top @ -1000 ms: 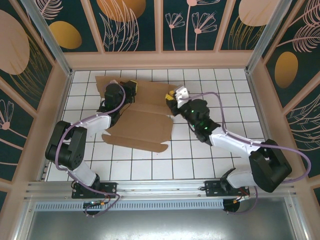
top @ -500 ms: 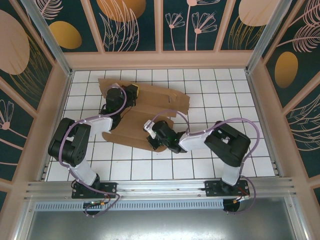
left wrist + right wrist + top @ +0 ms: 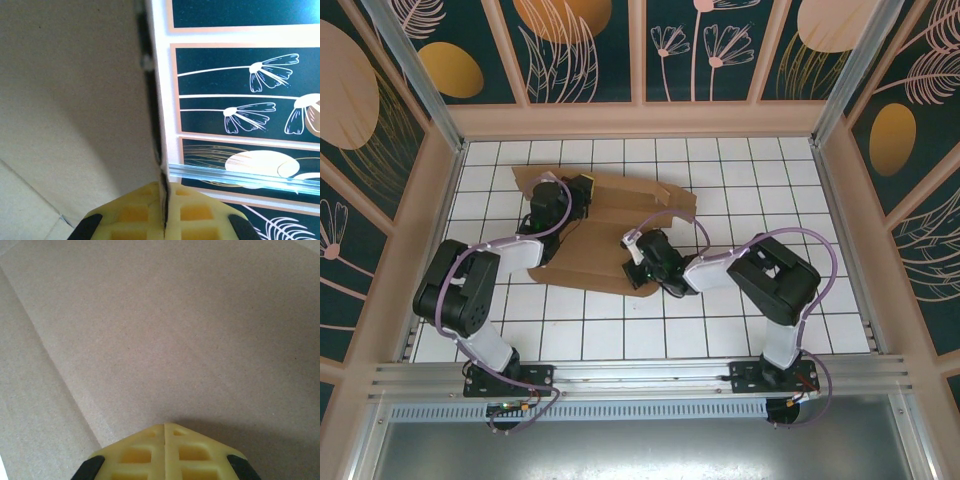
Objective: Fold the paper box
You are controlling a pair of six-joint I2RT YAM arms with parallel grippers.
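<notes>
Cardboard fold underway.
Clamped paper box [image 3: 610, 215] edge in shut left gripper [image 3: 164, 195]; pressed it under closed, empty right gripper [image 3: 165, 427]. Probably needed edge swung over next.

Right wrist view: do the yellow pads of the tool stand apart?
No, the right tool is shut: its pads meet along one thin seam, right over the box.

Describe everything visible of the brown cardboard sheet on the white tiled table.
The plain brown, unprinted die-cut cardboard sheet lies spread on the white tiled table, partly folded, with creases and flaps. The left gripper is shut on a raised flap's edge; the shut right gripper seems to press its tip on a flat middle panel.
</notes>
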